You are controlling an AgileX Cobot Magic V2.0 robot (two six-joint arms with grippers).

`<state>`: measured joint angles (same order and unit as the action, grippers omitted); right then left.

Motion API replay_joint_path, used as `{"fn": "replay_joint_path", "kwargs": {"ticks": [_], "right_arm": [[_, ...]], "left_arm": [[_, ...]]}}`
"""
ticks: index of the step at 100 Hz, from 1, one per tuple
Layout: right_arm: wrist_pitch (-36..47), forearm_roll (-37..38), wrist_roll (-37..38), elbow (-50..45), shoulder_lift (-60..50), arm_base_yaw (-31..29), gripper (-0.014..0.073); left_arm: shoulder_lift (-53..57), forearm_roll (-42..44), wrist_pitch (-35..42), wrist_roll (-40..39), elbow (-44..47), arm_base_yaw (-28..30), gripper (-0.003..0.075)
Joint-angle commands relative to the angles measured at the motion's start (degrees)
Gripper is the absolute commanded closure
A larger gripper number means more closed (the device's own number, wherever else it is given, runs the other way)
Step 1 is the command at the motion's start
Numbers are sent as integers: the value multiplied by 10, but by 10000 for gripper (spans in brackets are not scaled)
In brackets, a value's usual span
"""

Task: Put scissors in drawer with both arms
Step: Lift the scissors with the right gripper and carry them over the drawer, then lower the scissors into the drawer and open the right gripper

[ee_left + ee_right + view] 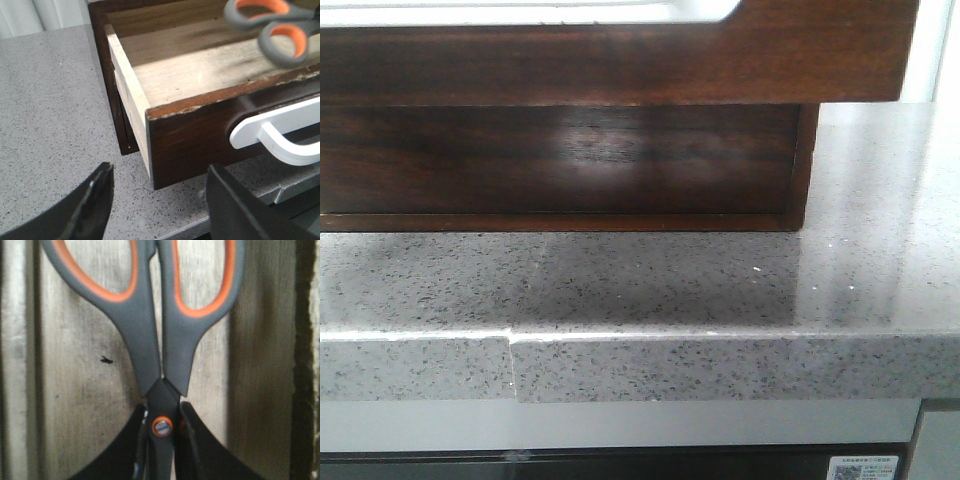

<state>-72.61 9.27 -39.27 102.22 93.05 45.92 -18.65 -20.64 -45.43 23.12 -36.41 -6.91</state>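
The drawer (190, 140) stands pulled open, showing its pale wooden bottom and its dark glossy front with a white curved piece on it. The front view shows its dark front (620, 60) from low down. The scissors (270, 52) have grey handles with orange lining and hang over the drawer's inside. My right gripper (162, 412) is shut on the scissors (150, 340) at the pivot screw, handles pointing away, above the drawer bottom. My left gripper (160, 172) is open and empty, over the countertop just off the drawer's front corner. Neither gripper shows in the front view.
The dark wooden cabinet frame (117, 115) stands on a speckled grey stone countertop (670, 280), which also spreads beside the drawer in the left wrist view (50, 100). The countertop's front edge (620, 365) has a seam in it.
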Motion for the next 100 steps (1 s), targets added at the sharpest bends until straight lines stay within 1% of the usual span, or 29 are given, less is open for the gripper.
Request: {"fn": "replay_joint_path", "kwargs": {"ticks": [1, 20, 26, 33, 38, 46, 50, 65, 76, 81, 89, 94, 100], "right_arm": [[-5, 40, 8, 16, -16, 2, 582], [-16, 43, 8, 16, -12, 2, 579], [-17, 43, 8, 16, -12, 2, 558], [-17, 45, 8, 16, -12, 2, 492], [-18, 45, 8, 16, -12, 2, 414], [-18, 45, 8, 17, -12, 2, 313], [-18, 45, 9, 22, -12, 2, 297], [-19, 45, 34, 47, -19, 2, 299], [-19, 37, 59, 63, -46, 2, 299], [-19, 18, 59, 63, -65, 2, 299], [-19, -34, 59, 63, -96, -10, 298], [-17, -71, 62, 62, -116, -27, 298], [-8, -115, 62, 51, -141, -64, 299]], "left_arm": [[-7, -12, 44, -6, -19, -5, 334], [-7, -11, 44, -6, -19, -5, 334], [-7, -11, 44, -6, -19, -5, 334], [-7, -11, 44, -6, -19, -5, 334], [-7, -11, 44, -6, -19, -5, 334], [-7, -11, 44, -6, -19, -5, 334], [-7, -11, 44, -6, -19, -5, 334], [-7, -11, 44, -6, -19, -5, 334], [-7, -11, 44, -6, -19, -5, 334], [-7, -11, 44, -6, -19, -5, 334], [-7, -11, 44, -6, -19, -5, 334], [-7, -11, 44, -6, -19, -5, 334], [-7, -10, 44, -6, -19, -5, 334]]}}
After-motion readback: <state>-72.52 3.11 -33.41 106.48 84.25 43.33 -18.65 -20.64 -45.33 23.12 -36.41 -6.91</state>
